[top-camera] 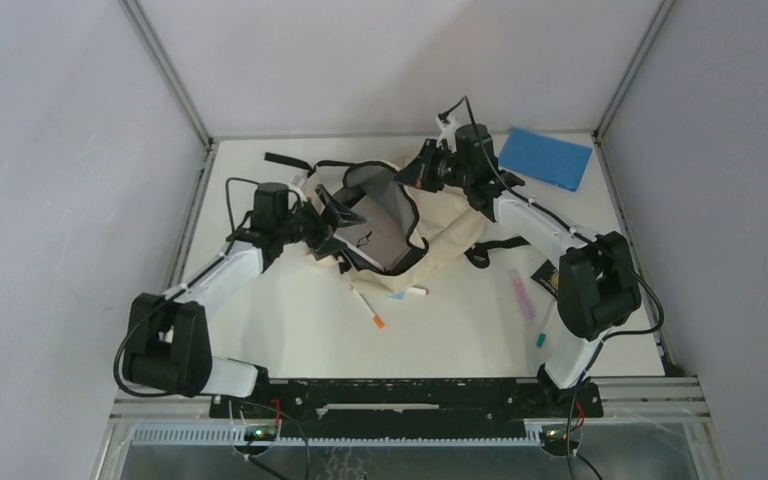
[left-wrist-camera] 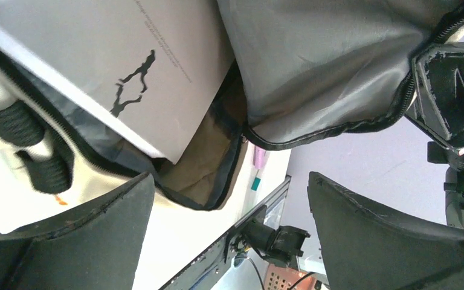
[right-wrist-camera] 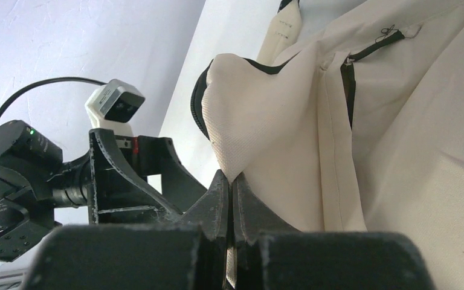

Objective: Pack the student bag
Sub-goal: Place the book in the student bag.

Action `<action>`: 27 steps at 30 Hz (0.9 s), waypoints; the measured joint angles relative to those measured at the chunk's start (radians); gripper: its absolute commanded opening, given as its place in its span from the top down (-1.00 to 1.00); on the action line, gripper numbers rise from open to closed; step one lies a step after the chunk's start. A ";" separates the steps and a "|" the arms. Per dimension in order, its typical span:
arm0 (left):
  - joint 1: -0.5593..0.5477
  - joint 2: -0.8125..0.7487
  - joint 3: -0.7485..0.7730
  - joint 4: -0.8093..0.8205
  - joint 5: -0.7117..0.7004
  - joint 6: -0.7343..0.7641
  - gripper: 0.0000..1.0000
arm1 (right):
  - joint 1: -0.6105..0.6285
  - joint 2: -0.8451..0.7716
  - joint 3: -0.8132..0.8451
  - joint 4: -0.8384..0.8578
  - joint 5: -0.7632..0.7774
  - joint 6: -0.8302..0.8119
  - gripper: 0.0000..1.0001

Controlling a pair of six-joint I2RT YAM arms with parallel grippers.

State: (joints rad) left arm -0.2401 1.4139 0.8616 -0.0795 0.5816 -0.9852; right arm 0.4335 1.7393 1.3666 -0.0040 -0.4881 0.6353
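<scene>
Cream student bag [top-camera: 452, 236]; grey booklet [left-wrist-camera: 112, 63] inside (print illegible)

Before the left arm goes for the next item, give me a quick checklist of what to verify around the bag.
1. Right gripper shut on the student bag rim: ok.
2. Bag mouth held open: ok.
3. Left gripper open and empty: ok.
4. Grey booklet inside the mouth: ok; fully seated: cannot tell.
5. All items packed: not ok; blue notebook, orange-tipped pen and pink pen lie on the table.
</scene>
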 measured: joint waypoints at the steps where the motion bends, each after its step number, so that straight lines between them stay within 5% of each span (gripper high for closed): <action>1: 0.008 -0.021 -0.013 -0.006 -0.005 0.000 -1.00 | 0.000 0.001 0.000 0.000 0.000 0.000 1.00; 9: 0.118 -0.151 -0.097 -0.071 -0.064 0.010 -0.94 | 0.009 0.003 0.000 -0.018 0.002 -0.013 1.00; 11: 0.143 -0.175 -0.101 -0.093 -0.085 0.027 -0.78 | 0.016 0.003 0.000 -0.028 0.008 -0.025 1.00; 16: 0.153 -0.145 -0.105 -0.090 -0.108 0.050 0.02 | 0.022 0.003 0.000 -0.053 0.008 -0.036 1.00; 27: 0.089 0.107 -0.082 0.006 -0.172 -0.002 0.11 | 0.037 0.004 0.000 -0.041 0.008 -0.030 1.00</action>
State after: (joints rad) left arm -0.1509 1.5211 0.7792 -0.0734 0.4099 -0.9874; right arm 0.4706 1.7435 1.3666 -0.0448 -0.4801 0.6056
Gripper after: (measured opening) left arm 0.461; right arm 0.015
